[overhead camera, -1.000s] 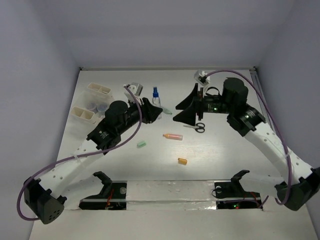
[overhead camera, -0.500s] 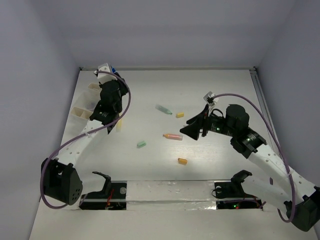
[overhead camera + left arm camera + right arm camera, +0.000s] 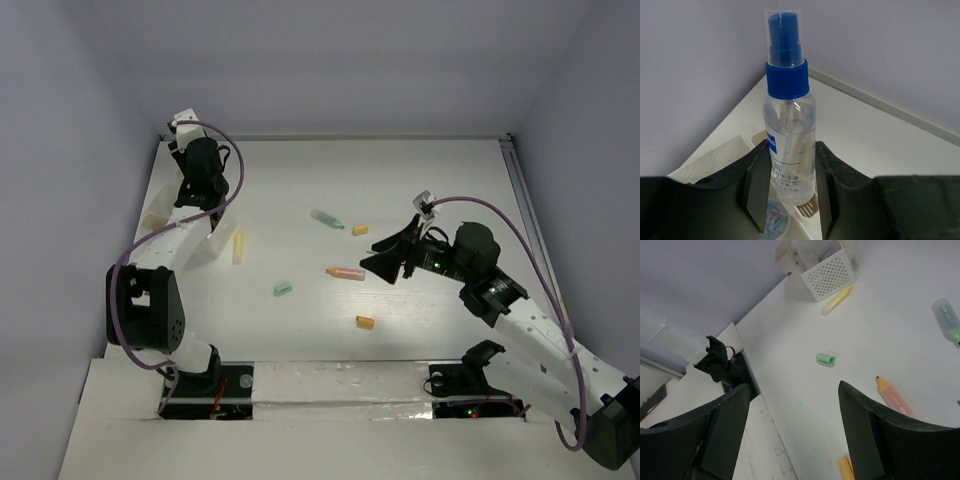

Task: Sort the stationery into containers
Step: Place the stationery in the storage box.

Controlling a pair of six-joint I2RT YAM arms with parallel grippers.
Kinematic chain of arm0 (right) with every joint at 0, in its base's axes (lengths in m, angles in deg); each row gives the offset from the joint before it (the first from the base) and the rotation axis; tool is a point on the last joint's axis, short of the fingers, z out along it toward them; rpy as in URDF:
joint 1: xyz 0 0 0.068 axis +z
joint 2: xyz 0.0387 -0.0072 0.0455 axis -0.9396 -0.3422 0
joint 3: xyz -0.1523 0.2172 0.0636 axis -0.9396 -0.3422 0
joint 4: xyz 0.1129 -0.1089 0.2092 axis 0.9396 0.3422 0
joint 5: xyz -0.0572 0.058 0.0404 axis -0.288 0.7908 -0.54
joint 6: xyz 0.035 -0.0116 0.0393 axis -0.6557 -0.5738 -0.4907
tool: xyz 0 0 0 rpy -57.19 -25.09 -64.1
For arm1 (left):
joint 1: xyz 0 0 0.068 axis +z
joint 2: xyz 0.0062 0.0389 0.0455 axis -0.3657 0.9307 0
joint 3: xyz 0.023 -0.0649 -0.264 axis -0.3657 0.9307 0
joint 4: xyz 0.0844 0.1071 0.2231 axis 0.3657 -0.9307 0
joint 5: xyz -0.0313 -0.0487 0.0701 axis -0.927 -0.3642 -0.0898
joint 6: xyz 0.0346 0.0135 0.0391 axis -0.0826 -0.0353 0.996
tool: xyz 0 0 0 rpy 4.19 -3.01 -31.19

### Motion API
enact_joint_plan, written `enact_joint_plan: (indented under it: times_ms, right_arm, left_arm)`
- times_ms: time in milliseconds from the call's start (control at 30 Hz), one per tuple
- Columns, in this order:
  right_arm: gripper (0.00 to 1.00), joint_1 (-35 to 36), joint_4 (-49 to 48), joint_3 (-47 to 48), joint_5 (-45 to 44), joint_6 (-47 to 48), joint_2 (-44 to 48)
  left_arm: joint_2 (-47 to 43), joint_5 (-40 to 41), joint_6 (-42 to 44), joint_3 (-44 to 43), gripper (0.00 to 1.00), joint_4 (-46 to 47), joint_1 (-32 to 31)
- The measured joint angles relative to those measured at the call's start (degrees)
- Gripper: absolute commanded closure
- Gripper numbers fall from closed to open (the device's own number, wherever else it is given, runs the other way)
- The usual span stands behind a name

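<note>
A clear spray bottle [image 3: 790, 125] with a blue cap under a clear cover is being held upright between the jaws of the left gripper [image 3: 789, 197]. The jaws are being kept narrow against the bottle's lower body, above the far left corner of the tabletop [image 3: 440, 180]. A label is being carried on the bottle, with a blue band and lines of blue Chinese characters too small to be read surely. Just below, the perforated wall of an off-white container [image 3: 722, 155] is being shown, and a little round clear jar [image 3: 774, 221] is lying under the bottle; which compartment holds it cannot be told. From the right wrist a perforated bin [image 3: 824, 267] is being seen, its contents hidden, with a yellow marker [image 3: 836, 300] lying just beside it. Farther out, a green marker cap, an orange-pink marker [image 3: 895, 397], a green marker [image 3: 950, 320] and an orange marker cap are lying loose and apart. The jaws of the right gripper [image 3: 792, 390] are being held wide with nothing between them.
</note>
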Motion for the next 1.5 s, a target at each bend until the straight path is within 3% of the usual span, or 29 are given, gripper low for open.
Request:
enact_joint_plan:
  times_ms: [633, 1233, 1500]
  right_arm:
    - [0.25, 0.0, -5.07, -1.55, 2.95, -1.7, -3.74]
    - [0.26, 0.0, -6.38, -1.57, 3.76, -1.75, -4.63]
    - [0.26, 0.0, -6.45, -1.57, 3.76, -1.75, -4.63]
  left_arm:
    - [13.27, -4.46, 2.03, -4.22, 1.0, 3.82, 7.13]
    - [15.1, -5.55, 2.08, -4.24, 0.96, 6.38, 8.72]
    - [15.39, -5.55, 2.05, -4.24, 0.89, 6.67, 8.94]
